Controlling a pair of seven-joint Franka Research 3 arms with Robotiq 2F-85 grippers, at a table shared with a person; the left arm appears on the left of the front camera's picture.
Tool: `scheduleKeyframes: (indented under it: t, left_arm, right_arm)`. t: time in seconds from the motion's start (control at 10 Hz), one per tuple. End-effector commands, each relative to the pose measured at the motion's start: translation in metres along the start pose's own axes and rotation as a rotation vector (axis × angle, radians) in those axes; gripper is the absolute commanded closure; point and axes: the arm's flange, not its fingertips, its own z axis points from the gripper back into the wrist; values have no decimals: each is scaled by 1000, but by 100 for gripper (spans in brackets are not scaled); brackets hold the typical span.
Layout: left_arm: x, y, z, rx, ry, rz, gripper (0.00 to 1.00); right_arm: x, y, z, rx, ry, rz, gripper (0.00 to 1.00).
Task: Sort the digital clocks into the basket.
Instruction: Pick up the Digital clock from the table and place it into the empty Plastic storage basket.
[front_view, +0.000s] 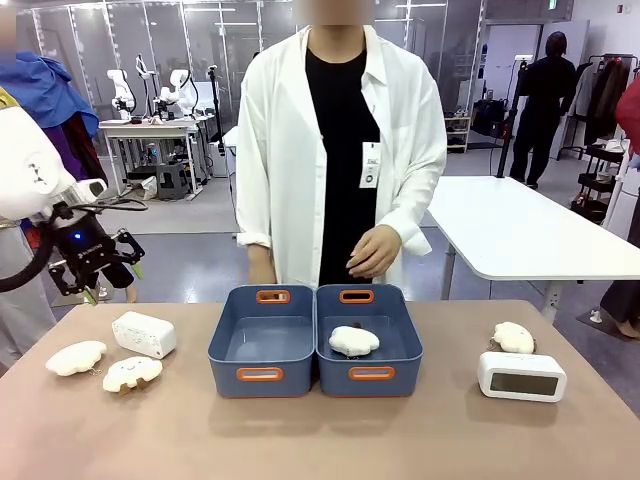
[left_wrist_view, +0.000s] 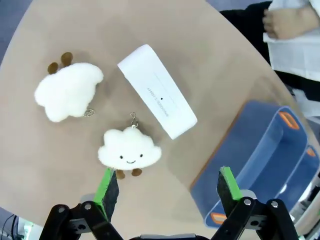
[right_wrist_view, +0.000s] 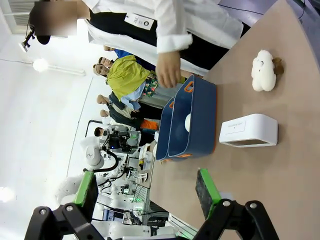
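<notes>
One white digital clock (front_view: 144, 334) lies on the table's left part, left of the two blue-grey bins. A second digital clock (front_view: 521, 376) stands at the right with its grey face toward me. The left basket (front_view: 225, 362) holds nothing; the right one (front_view: 405, 362) holds a cloud plush (front_view: 354, 341). My left gripper (front_view: 95, 265) hangs open above the table's left edge. In the left wrist view this gripper (left_wrist_view: 167, 187) is open over the clock (left_wrist_view: 156, 97), with a basket (left_wrist_view: 250, 145) to the right. My right gripper (right_wrist_view: 147, 189) is open, well away from the clock (right_wrist_view: 248, 131) and basket (right_wrist_view: 200, 125).
Two cloud plush toys (front_view: 76, 357) (front_view: 132, 373) lie near the left clock, and another (front_view: 513, 337) sits behind the right clock. A person in a white coat stands behind the bins with a hand (front_view: 374, 252) held above the right one.
</notes>
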Motion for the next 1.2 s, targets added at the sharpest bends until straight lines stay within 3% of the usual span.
scheduleKeyframes:
  t: [0.0, 0.1, 0.4, 0.5, 0.6, 0.8, 1.1]
  left_arm:
    - [-5, -1, 17, -94, -4, 0, 0]
    - [0, 0, 0, 0, 0, 0, 0]
    - [1, -2, 0, -18, 8, 7, 0]
    - [3, -5, -7, 34, 65, -9, 0]
    - [9, -22, -20, 80, 38, 90, 0]
    - [27, -41, -46, 132, 106, 235, 0]
    - [53, -56, -83, 222, 81, 348, 0]
  right_arm:
    - [-3, 3, 3, 2, 12, 10, 0]
    - [-3, 3, 3, 2, 12, 10, 0]
    - [-3, 3, 3, 2, 12, 10, 0]
    - [-3, 3, 3, 2, 12, 10, 0]
    - [-3, 3, 3, 2, 12, 10, 0]
    - [-3, 3, 3, 2, 12, 10, 0]
    - [-3, 3, 3, 2, 12, 10, 0]
